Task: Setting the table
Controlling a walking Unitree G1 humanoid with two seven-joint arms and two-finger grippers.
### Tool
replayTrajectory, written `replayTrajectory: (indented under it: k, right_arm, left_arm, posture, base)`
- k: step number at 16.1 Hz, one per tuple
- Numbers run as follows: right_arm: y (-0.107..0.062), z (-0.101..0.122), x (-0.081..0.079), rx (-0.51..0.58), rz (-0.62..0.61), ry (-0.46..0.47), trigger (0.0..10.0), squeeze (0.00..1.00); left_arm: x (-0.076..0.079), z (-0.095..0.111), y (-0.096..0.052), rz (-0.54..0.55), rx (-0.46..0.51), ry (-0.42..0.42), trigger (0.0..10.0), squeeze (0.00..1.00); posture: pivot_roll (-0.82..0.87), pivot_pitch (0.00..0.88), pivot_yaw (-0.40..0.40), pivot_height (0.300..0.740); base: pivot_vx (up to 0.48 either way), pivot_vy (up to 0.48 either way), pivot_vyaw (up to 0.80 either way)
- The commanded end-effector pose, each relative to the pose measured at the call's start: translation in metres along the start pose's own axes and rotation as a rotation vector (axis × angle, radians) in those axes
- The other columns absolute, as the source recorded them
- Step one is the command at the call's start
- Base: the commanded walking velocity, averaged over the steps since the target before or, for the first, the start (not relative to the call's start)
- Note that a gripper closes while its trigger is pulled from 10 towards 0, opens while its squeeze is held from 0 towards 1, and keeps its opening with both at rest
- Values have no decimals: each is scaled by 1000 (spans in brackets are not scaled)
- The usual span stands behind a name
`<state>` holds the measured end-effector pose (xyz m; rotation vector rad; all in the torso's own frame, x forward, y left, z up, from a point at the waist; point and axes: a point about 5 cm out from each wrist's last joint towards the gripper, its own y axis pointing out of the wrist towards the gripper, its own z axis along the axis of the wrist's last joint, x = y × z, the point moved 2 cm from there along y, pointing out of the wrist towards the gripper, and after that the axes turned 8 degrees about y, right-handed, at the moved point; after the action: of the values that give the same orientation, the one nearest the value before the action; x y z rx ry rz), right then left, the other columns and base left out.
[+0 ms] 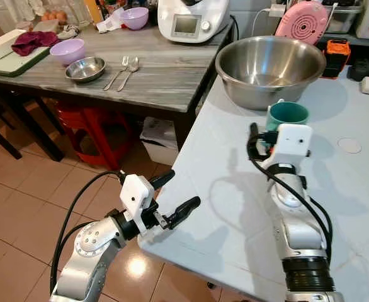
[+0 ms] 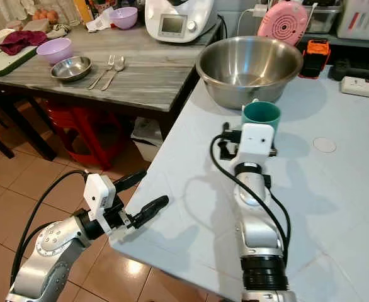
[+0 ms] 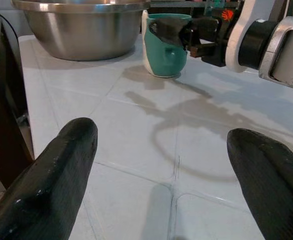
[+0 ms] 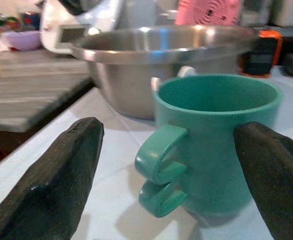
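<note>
1. Left eye view, nearest ground: the left gripper [image 1: 169, 196] hangs at the near edge of the white tiled table [image 1: 247, 214], fingers spread wide with nothing between them. It is well apart from the work and appears idle.

2. Further in, the right gripper [image 4: 169, 165] is extended over the table toward the green mug [image 2: 261, 116]. Its fingers [image 4: 61, 170] are spread, one to the left of the mug and the other in front of the right part of its body, not touching it as far as the right wrist view shows.

3. The mug stands upright on the white table, just in front of the large steel bowl [image 1: 269, 66]. Its handle [image 4: 159, 167] faces back toward the wrist, lying between the open fingers.

4. Judgement on the step in hand: grasping the mug.
   - Advance until the pads flank the mug body rather than the handle.
   - Keep the approach level and low enough to grip the wall below the rim.
   - Close evenly; an off-centre squeeze could twist the mug or push it against the bowl.
   - Lift straight before carrying.

5. Beyond, on the grey wooden table [image 1: 165, 69], lie a small steel dish [image 1: 85, 68], a fork and spoon [image 1: 125, 71] and a purple bowl [image 1: 68, 50], the likely place setting.
</note>
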<state>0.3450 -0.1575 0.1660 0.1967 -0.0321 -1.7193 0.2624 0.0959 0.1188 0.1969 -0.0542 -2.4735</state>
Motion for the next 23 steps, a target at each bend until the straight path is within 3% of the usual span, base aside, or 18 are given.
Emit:
replayTrajectory:
  k: [1, 10, 16, 20, 23]
  right_arm:
    - [-3, -6, 6, -25, -33, -3, 10000, 0]
    - [-19, -8, 54, -24, -187, -68, 10000, 0]
    - [-13, -9, 34, -39, -43, -79, 10000, 0]
    - [-5, -7, 36, -41, -4, -119, 10000, 0]
    - [-4, -4, 37, -28, -2, -155, 10000, 0]
  left_arm:
    - [0, 0, -3, -7, -10, 3, 10000, 0]
    - [-4, -4, -4, -9, -20, -8, 10000, 0]
    - [-8, -4, -5, 17, -25, 1, 10000, 0]
    - [-13, 1, -6, 42, 5, -43, 10000, 0]
    - [-9, 10, -6, -2, 28, -63, 10000, 0]
  posture:
    - [-136, 127, 112, 740]
    - [-149, 127, 136, 740]
    - [-140, 129, 127, 740]
    - [-130, 128, 109, 740]
    - [-124, 126, 104, 740]
  base:
    - [0, 0, 0]
    - [0, 0, 0]
    - [0, 0, 0]
    - [0, 0, 0]
    - [0, 0, 0]
